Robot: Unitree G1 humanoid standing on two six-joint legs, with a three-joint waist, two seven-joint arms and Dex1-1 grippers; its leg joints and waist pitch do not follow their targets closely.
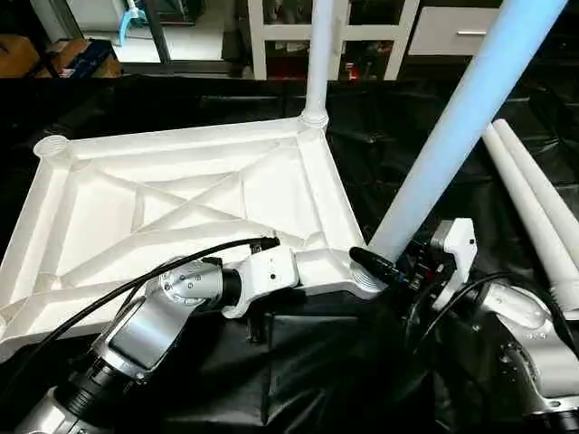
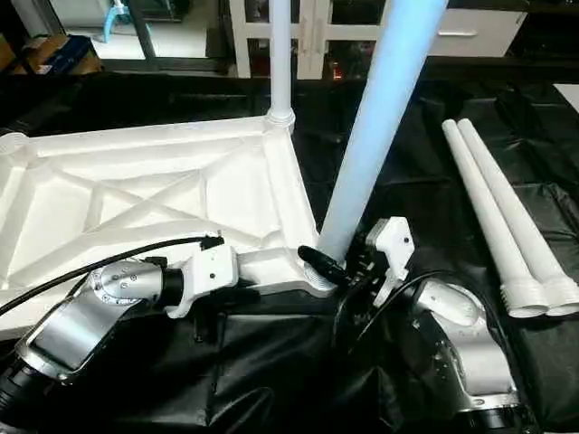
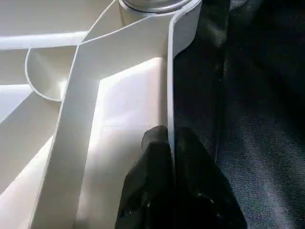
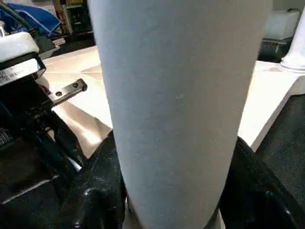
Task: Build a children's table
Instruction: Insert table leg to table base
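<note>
Left forearm (image 1: 149, 321): silver metal cylinder, round screwed joint cap, white plastic wrist block, black cable (image 1: 127, 289) looping along it. Right forearm (image 2: 461, 348): silver and white housing, black cables, white bracket (image 2: 391, 242) on top. Gripper fingers (image 3: 164, 186) black, matte, rounded; silver screwed bar (image 4: 66, 89) beside them.

The scene is seen by both eye views from above and behind the grippers, facing forward and down. The near socket corner (image 1: 362, 276) of the tabletop (image 1: 181, 194) is shared by them. The tabletop rim (image 3: 170, 95) is seen very closely along the left gripper (image 3: 170, 143), and the leg (image 4: 181, 109) between the right gripper's fingers (image 4: 102, 191).
</note>
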